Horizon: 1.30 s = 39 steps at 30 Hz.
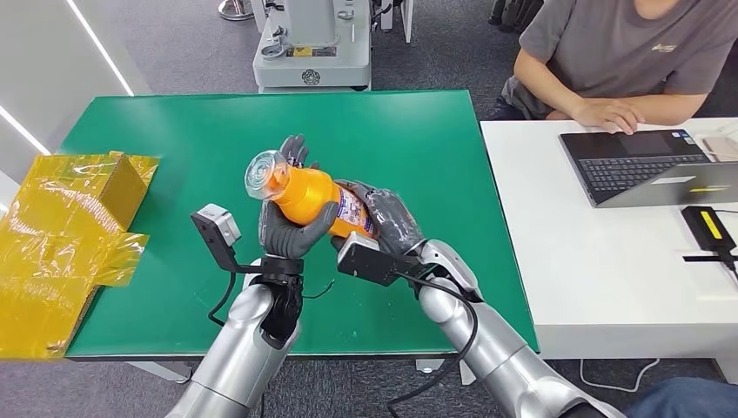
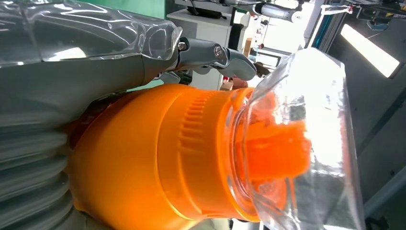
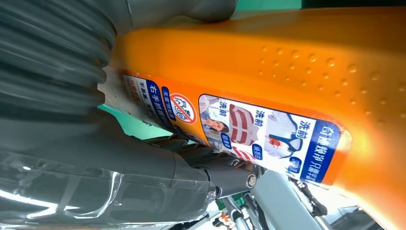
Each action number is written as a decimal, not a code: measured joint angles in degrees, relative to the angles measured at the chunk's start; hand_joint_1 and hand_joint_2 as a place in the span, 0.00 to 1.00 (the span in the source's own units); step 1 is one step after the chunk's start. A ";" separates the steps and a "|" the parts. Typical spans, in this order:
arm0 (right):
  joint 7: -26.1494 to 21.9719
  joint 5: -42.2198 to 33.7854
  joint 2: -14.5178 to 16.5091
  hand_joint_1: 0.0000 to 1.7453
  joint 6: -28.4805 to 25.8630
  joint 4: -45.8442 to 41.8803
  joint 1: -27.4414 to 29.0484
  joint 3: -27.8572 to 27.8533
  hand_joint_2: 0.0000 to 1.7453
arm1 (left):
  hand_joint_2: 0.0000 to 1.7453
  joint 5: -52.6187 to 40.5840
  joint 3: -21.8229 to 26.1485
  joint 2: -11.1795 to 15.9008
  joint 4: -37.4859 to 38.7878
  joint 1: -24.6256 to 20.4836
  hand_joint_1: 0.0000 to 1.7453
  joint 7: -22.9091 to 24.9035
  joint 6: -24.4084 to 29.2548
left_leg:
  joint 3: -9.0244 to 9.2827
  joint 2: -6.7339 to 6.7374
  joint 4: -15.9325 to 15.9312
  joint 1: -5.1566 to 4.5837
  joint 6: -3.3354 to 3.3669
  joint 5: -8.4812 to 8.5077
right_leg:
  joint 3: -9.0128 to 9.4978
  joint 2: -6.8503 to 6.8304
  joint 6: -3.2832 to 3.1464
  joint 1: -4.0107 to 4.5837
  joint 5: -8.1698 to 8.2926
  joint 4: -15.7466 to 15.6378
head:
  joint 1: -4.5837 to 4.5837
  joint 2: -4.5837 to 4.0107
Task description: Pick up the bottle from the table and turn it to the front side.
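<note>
An orange bottle (image 1: 315, 198) with a clear cap (image 1: 264, 174) is held up above the green table (image 1: 174, 139), tilted with the cap toward the far left. My left hand (image 1: 291, 228) grips its upper body from below. My right hand (image 1: 390, 222) holds its lower end, where a printed label (image 1: 355, 212) faces up. The left wrist view has the orange bottle (image 2: 143, 163) and its clear cap (image 2: 301, 143) close up. In the right wrist view the label (image 3: 249, 134) with blue and white pictures runs along the orange side.
A yellow crinkled bag and box (image 1: 61, 226) lie at the table's left edge. A white desk (image 1: 609, 261) stands on the right with a laptop (image 1: 648, 165) and a seated person (image 1: 627, 61). A grey machine (image 1: 311, 43) stands beyond the table.
</note>
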 joint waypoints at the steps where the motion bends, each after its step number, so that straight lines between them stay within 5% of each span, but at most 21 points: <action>1: 0.03 0.00 -0.01 1.00 0.03 -0.10 0.04 0.01 1.00 | 1.00 -0.06 0.00 0.00 0.02 0.00 0.00 0.00 -0.02 | 0.00 0.00 0.00 0.00 0.00 0.00 | 0.00 0.00 0.00 0.00 0.00 0.00 | 0.00 0.00; 20: 2.99 3.03 -0.89 1.00 2.37 4.49 0.83 0.14 1.00 | 1.00 -0.93 0.21 0.63 0.03 1.56 0.00 0.02 0.04 | -0.01 0.00 0.00 0.00 0.00 0.00 | 0.00 0.00 0.00 0.00 0.00 0.00 | 0.00 0.00; 24: 2.97 3.03 -0.96 1.00 2.66 5.30 0.80 0.36 1.00 | 1.00 -1.39 0.24 0.75 -0.09 1.79 1.00 0.02 0.07 | -0.01 -0.01 0.00 0.00 0.00 0.00 | 0.00 -0.01 0.00 0.00 0.00 0.00 | 0.00 0.00; 39: 2.21 2.39 -1.28 1.00 2.05 6.40 0.92 0.54 1.00 | 1.00 -2.45 0.25 0.80 -0.14 2.00 1.00 0.00 0.00 | 0.00 0.00 0.00 0.00 0.00 0.00 | 0.00 0.00 0.00 0.00 0.00 0.00 | 0.01 0.00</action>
